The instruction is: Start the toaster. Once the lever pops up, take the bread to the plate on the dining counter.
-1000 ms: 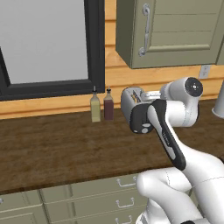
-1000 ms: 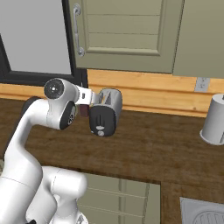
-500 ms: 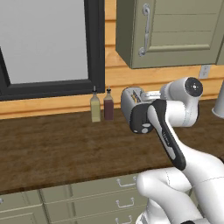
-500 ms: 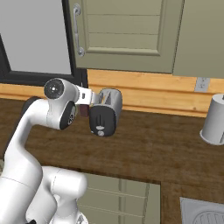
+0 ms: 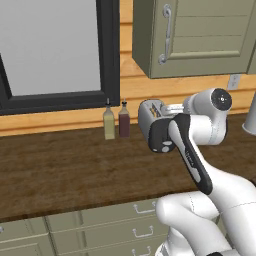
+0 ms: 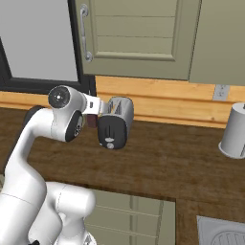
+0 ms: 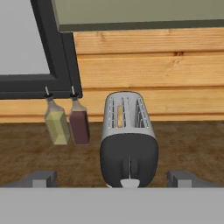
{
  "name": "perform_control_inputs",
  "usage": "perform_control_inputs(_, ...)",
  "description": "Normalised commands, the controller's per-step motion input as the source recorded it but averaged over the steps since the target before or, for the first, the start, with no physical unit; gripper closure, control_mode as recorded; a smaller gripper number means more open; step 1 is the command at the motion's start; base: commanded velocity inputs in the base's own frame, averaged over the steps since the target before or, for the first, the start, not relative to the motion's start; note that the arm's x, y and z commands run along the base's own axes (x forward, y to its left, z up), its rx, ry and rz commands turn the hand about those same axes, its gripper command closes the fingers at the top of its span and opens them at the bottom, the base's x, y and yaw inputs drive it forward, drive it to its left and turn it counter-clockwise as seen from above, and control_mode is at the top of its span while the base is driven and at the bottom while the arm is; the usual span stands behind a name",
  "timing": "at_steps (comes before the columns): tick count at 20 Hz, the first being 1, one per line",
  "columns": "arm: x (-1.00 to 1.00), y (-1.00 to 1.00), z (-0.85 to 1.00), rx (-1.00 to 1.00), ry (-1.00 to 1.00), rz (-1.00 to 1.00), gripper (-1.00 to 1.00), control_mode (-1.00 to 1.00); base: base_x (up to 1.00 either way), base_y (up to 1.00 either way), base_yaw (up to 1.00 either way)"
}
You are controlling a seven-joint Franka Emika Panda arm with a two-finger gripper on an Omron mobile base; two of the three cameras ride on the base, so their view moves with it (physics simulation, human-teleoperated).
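Two fingers [image 7: 115, 178] stand wide open, empty, straddling the toaster [image 7: 128, 142] on your worktop [image 7: 188, 144] (bread [image 7: 120, 116] peeks from one slot), lined up for its lever.

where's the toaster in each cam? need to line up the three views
Left base view: the toaster is right of centre on the wooden counter, partly behind the arm's wrist.
Right base view: left of centre, dark end panel facing the camera.
Hand view: bottom centre, end panel nearest, slots on top.
Shared landmark: the dark red bottle, standing beside a pale yellowish one on the toaster's left by the black window frame; clearest in the left base and hand views.
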Motion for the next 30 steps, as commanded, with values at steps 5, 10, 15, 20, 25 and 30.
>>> perform_control_inputs(5, 0.0, 0.0, 0.0, 0.0, 0.0, 0.0, -1.0, -1.0, 0.0, 0.0, 0.0)
perform_control_inputs(10, 0.0, 0.0, 0.0, 0.0, 0.0, 0.0, -1.0, -1.0, 0.0, 0.0, 0.0)
perform_control_inputs(15, 0.0, 0.0, 0.0, 0.0, 0.0, 0.0, -1.0, -1.0, 0.0, 0.0, 0.0)
perform_control_inputs(20, 0.0, 0.0, 0.0, 0.0, 0.0, 0.0, -1.0, -1.0, 0.0, 0.0, 0.0)
perform_control_inputs(25, 0.0, 0.0, 0.0, 0.0, 0.0, 0.0, -1.0, -1.0, 0.0, 0.0, 0.0)
perform_control_inputs(30, 0.0, 0.0, 0.0, 0.0, 0.0, 0.0, -1.0, -1.0, 0.0, 0.0, 0.0)
